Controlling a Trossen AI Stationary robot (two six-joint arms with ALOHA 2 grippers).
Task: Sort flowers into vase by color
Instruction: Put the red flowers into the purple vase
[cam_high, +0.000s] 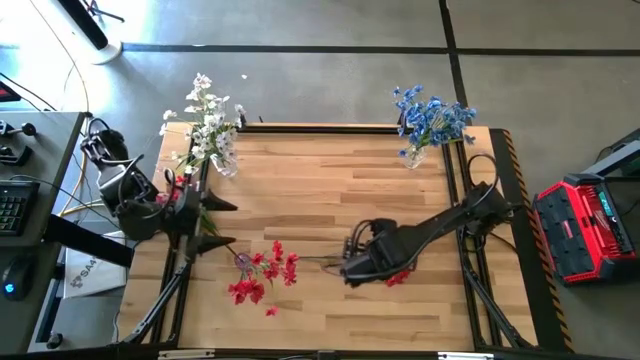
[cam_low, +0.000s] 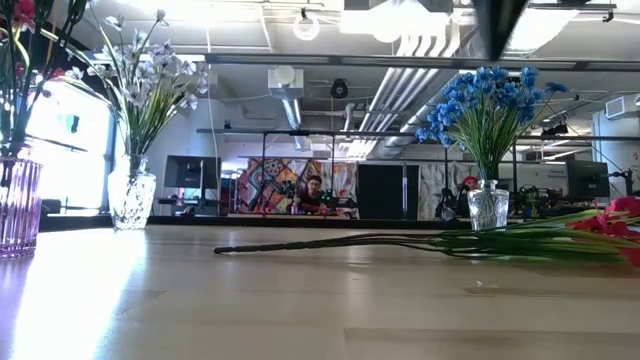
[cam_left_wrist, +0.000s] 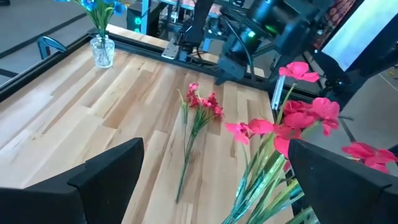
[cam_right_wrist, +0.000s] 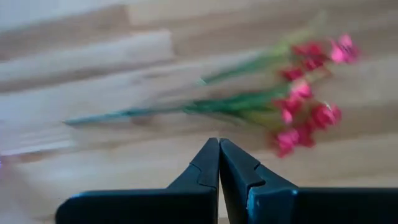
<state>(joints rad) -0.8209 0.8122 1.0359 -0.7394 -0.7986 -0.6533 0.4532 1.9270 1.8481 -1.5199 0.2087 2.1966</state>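
A red sprig (cam_high: 398, 277) lies flat on the table, its stem (cam_low: 330, 245) pointing toward the left arm; it also shows in the left wrist view (cam_left_wrist: 198, 115) and the right wrist view (cam_right_wrist: 292, 106). My right gripper (cam_high: 347, 268) (cam_right_wrist: 219, 146) is shut and hovers over this sprig without touching it. More red flowers (cam_high: 262, 275) (cam_left_wrist: 298, 121) stand in a purple vase (cam_low: 18, 215). My left gripper (cam_high: 222, 222) (cam_left_wrist: 221, 186) is wide open beside that vase, and the green stems (cam_left_wrist: 258, 180) rise just ahead of its fingers. White flowers (cam_high: 210, 125) and blue flowers (cam_high: 430, 118) stand in clear vases.
The white flowers' vase (cam_low: 132, 195) stands at the far left corner and the blue flowers' vase (cam_low: 487, 205) at the far right corner. Bare wood (cam_high: 330, 190) lies between them. A red case (cam_high: 590, 225) sits off the table's right side. A person shows far back in the room (cam_low: 315, 190).
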